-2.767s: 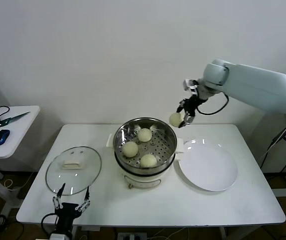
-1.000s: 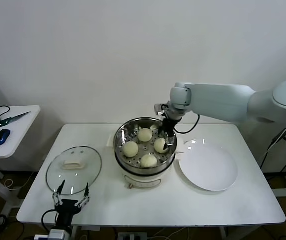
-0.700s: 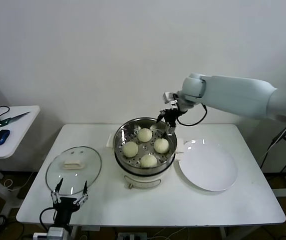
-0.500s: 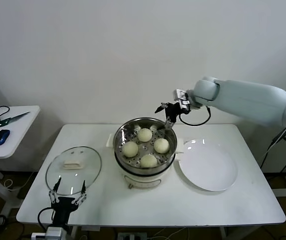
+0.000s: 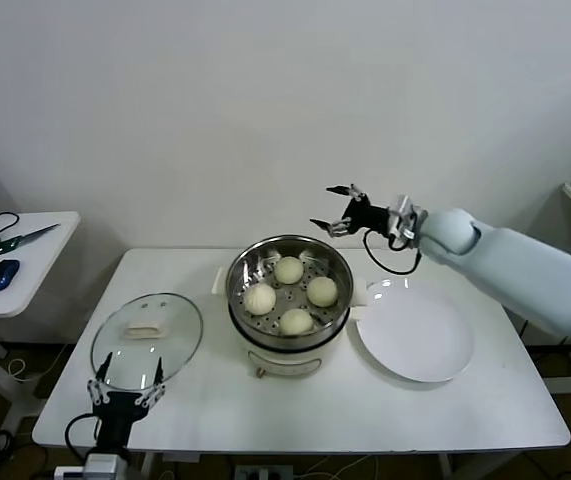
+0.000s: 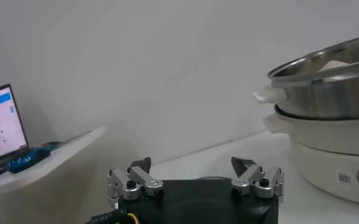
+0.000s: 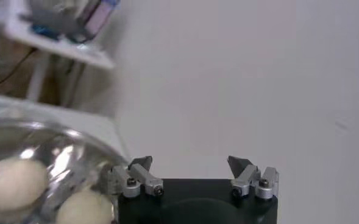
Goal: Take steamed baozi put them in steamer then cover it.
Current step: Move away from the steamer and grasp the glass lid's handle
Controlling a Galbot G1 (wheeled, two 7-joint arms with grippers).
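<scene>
with four buns (image 5: 288, 294) in the steamer (image 5: 337, 310), the lid (image 5: 147, 338) lay to its left, just beyond the empty, spread-fingered left gripper (image 5: 123, 387); the right gripper (image 5: 337, 207) hovered empty behind the steamer, fingers apart.

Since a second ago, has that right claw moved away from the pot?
Yes. The right gripper was a little lower, over the steamer's back rim; now it is open and empty, raised above the steamer's back rim, toward the wall.

Table: white table (image 5: 385, 410) by the wall.
Centre: steamer (image 5: 290, 345).
Robot's left: glass cover (image 5: 147, 340), lying flat.
Robot's right: white plate (image 5: 415, 335).
</scene>
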